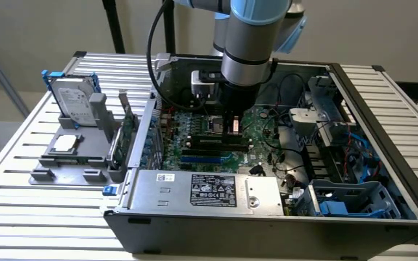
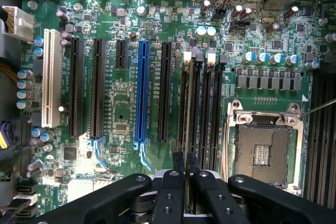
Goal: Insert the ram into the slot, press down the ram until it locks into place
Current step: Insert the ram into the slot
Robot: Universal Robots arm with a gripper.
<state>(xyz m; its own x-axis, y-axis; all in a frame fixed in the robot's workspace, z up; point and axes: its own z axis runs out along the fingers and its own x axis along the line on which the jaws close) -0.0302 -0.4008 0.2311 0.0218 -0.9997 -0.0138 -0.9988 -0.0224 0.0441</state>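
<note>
My gripper (image 1: 231, 129) hangs low over the motherboard inside the open computer case. In the wrist view the gripper (image 2: 186, 162) has its two black fingers (image 2: 173, 187) close together, shut on the ram (image 2: 187, 124). The ram is seen edge-on as a thin pale strip. It runs along one of several parallel black slots (image 2: 203, 103), next to the silver CPU socket. I cannot tell whether its lower edge sits in that slot or just above it. In the exterior view the black slots (image 1: 213, 143) lie directly under the gripper.
The square CPU socket (image 2: 262, 148) sits beside the slots, and a bright blue slot (image 2: 140, 93) and a white slot (image 2: 51, 77) lie on the other side. A power supply (image 1: 209, 190) and loose cables (image 1: 289, 157) crowd the case, and an upright green card (image 1: 130, 136) stands in the grey tray outside it.
</note>
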